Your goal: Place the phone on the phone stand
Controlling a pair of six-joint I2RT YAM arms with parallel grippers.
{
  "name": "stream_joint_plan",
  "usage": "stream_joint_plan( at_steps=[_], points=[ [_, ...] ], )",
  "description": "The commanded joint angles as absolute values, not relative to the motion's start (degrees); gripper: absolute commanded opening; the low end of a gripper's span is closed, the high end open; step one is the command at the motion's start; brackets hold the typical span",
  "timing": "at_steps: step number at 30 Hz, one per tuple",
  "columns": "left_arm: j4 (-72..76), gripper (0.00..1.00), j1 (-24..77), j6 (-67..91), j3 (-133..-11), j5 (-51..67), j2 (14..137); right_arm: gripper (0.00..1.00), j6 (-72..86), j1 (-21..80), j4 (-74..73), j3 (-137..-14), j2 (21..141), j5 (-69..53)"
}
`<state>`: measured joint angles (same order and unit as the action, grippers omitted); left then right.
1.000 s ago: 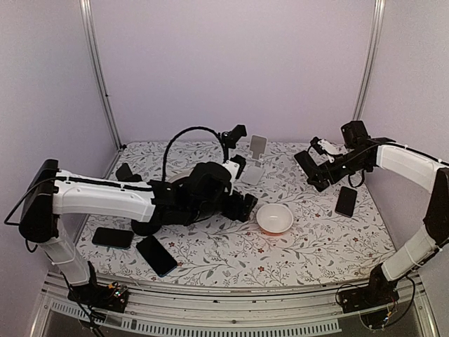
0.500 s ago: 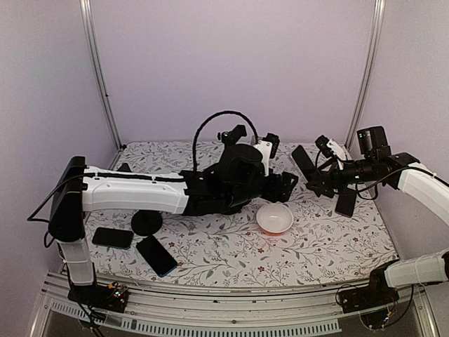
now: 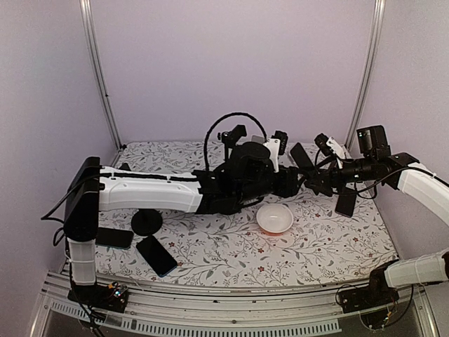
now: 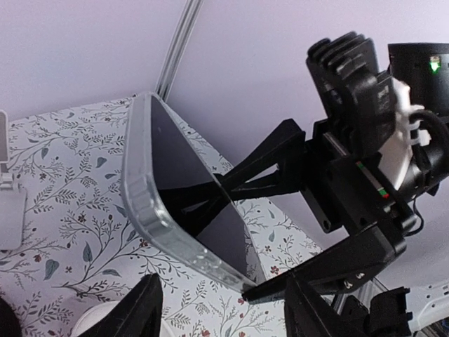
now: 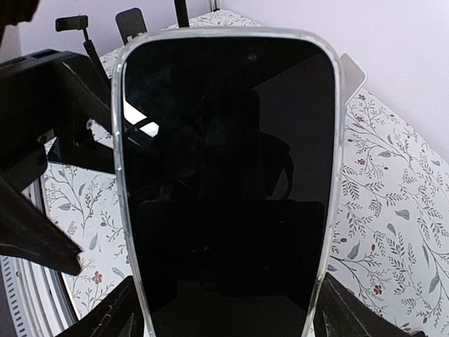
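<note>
Above the far right part of the table, the dark glass phone in a clear case (image 5: 224,175) hangs in the air, clamped by its long edges between the fingers of the right gripper (image 3: 312,175) and resting on nothing. The left gripper (image 4: 224,309) has its fingers spread wide just below and beside the phone's lower corner (whether they touch it, I cannot tell). A pale grey plastic phone stand (image 4: 8,203) sits on the cloth toward the far edge, apart from the phone.

The surface is a white floral-print cloth (image 3: 210,263), shut in by lilac walls (image 3: 231,63) with aluminium posts (image 3: 98,77) at the far corners. A white round bowl (image 3: 274,219) sits near the middle. Two flat black phones (image 3: 156,255) lie by the near left corner, with a round black base (image 3: 146,222) just behind them. Another black slab phone (image 3: 345,202) lies near the right edge.
</note>
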<state>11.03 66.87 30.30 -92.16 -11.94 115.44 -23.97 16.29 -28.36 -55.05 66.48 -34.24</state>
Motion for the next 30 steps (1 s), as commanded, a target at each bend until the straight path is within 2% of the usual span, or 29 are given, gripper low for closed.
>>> stream_joint_plan(
  at_steps=[1, 12, 17, 19, 21, 26, 27, 30],
  points=[
    [14.4, 0.55, 64.3, 35.9, -95.2, -7.1, 117.9, 0.36, -23.0, 16.8, -24.7, -55.7, 65.0, -36.2],
    [18.6, 0.23, 63.2, 36.8, -96.3, -2.2, 120.2, 0.36, -22.8, 17.2, -24.0, -55.5, 66.1, -35.7],
    [20.2, 0.12, 63.2, 35.6, -95.8, 0.0, 120.1, 0.38, -23.2, 17.4, -24.3, -55.4, 66.6, -36.5],
    [20.7, 0.07, 63.1, 35.1, -95.5, 0.5, 119.9, 0.45, -23.6, 17.3, -24.9, -55.5, 66.9, -37.5],
    [21.6, 0.01, 63.2, 34.5, -95.0, 1.0, 119.7, 0.57, -24.1, 17.4, -25.4, -55.7, 67.1, -38.6],
    [22.9, 0.0, 63.2, 31.9, -93.5, 1.5, 118.4, 0.95, -24.7, 17.3, -27.7, -56.4, 67.7, -39.4],
    [22.8, 0.0, 63.2, 31.0, -93.2, 1.5, 118.0, 1.0, -24.9, 17.3, -28.5, -56.7, 67.8, -39.4],
    [22.5, 0.0, 63.1, 27.1, -91.7, 2.0, 116.0, 0.99, -26.6, 16.8, -31.2, -58.1, 67.8, -39.6]
  ],
)
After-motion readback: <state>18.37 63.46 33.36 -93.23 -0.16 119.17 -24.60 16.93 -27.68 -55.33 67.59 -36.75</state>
